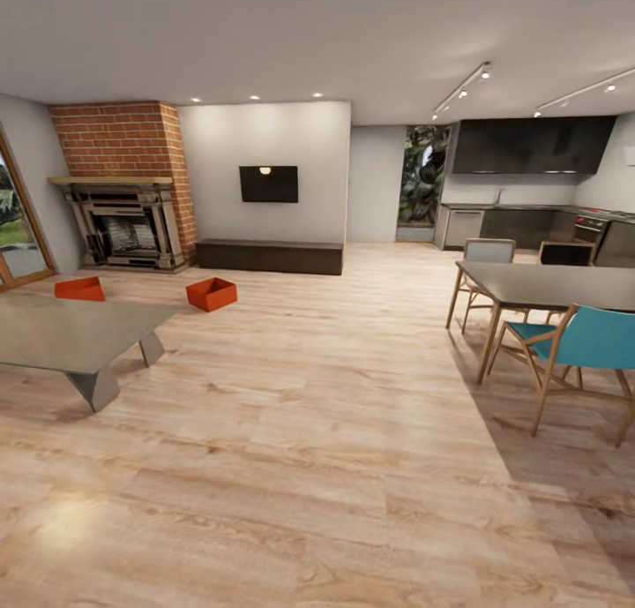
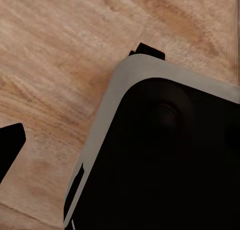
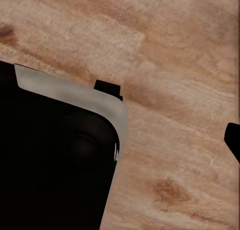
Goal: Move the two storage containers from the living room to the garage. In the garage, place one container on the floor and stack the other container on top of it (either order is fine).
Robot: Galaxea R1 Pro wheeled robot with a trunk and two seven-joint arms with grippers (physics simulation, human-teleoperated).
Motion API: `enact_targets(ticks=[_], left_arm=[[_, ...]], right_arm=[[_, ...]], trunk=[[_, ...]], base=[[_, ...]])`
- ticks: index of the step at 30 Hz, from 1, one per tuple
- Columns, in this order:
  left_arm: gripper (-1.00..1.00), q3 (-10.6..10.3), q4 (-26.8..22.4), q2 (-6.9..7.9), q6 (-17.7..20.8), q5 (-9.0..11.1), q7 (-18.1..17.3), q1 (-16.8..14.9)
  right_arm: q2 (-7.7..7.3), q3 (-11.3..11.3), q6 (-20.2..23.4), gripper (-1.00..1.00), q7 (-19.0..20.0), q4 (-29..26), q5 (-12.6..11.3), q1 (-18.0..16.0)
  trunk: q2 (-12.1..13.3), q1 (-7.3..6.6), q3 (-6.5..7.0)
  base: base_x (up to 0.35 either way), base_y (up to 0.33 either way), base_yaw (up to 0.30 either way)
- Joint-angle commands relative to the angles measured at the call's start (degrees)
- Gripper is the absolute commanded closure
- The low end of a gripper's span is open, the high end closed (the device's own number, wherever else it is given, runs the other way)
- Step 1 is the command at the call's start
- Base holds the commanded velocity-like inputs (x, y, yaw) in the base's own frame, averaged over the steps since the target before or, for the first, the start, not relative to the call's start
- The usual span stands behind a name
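Two orange-red open-top storage containers stand on the light wood floor of the living room, far ahead to the left in the head view. One container lies near the glass door, partly behind a low grey table. The other container sits in the open in front of the brick fireplace. In the left wrist view a dark fingertip pokes in at the edge above the planks, beside my grey-rimmed black base. The right wrist view has a dark fingertip at its edge and the base.
A low grey table stands at the left. A dark dining table with a teal chair and wooden chairs is at the right. A long dark bench sits under the wall TV. Wide wood floor lies between.
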Motion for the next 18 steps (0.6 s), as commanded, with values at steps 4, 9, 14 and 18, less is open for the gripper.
enact_targets(ticks=[4,9,14,18], left_arm=[[-1.0,0.33,-0.05,-0.01,0.28,0.07,-0.01,0.0],[-1.0,0.33,-0.04,-0.01,0.28,0.08,-0.01,0.0],[-1.0,0.33,-0.03,-0.01,0.28,0.04,-0.01,0.0],[-1.0,0.33,-0.03,-0.03,0.28,0.03,-0.01,0.0]], right_arm=[[0.02,0.47,-0.32,-1.0,0.17,0.16,-0.59,-0.05],[0.02,0.47,-0.32,-1.0,0.19,0.16,-0.59,-0.05],[0.02,0.47,-0.32,-1.0,0.19,0.16,-0.59,-0.04],[0.02,0.47,-0.32,-1.0,0.19,0.16,-0.59,-0.04]], trunk=[[-0.03,0.03,-0.06],[-0.03,0.03,-0.06],[-0.03,0.03,-0.06],[-0.03,0.03,-0.06]], base=[[0.324,0.0,0.0],[0.324,0.0,0.0],[0.324,0.0,0.0],[0.324,0.0,0.0]])
